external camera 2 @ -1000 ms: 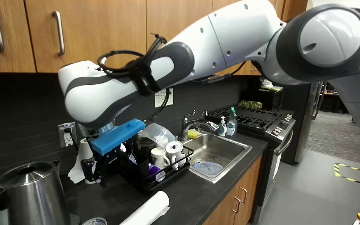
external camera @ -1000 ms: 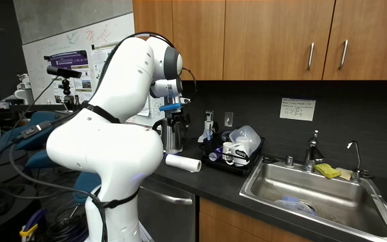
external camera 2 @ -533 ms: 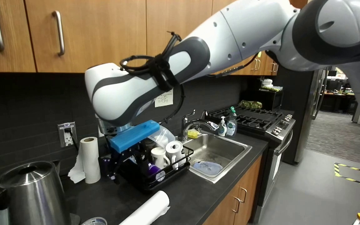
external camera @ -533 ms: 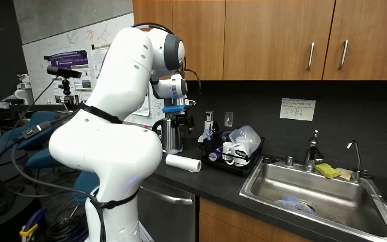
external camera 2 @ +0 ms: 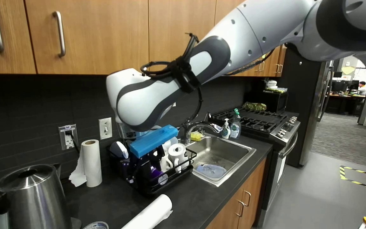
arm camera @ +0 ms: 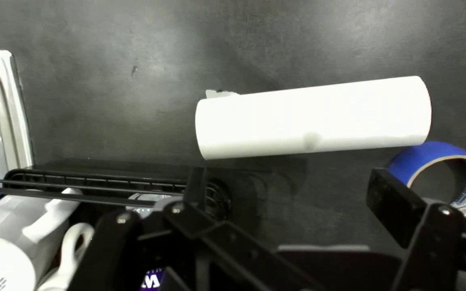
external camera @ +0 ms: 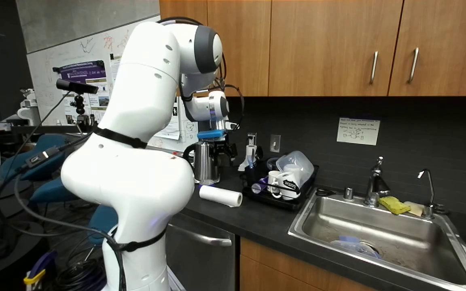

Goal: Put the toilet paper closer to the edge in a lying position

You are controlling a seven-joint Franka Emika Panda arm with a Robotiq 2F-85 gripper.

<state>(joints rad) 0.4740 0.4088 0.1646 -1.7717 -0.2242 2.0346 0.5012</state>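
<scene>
Paper roll: plain white, slim cylinder, lying on its side on black counter. Loose flap of paper at the end nearer the dish rack. Faint grey patch low on its side in wrist view; dent or shadow, cannot tell.
Roll's spot: nearer the front edge than rack or steel jug, lying roughly along that edge. Apart from rack. Far end just beside blue tape; touching or not, unclear.
Edge: straight, dark, runs on past the sink. Strip of counter between roll and edge in an exterior view; more counter from flap end towards sink.
Tight side: rack, with mugs in it, close by.
Standing roll: another white roll, upright near the wall, well apart from the lying one.
Gripper: fingers wide apart, counter showing between them; paper roll lies beyond the fingertips.
Arm: stretched across in front of the cabinets, gripper hanging tips down. Over or beside the rack's jug-side end; which, cannot tell. Blue block above the fingers, slanted in an exterior view.
</scene>
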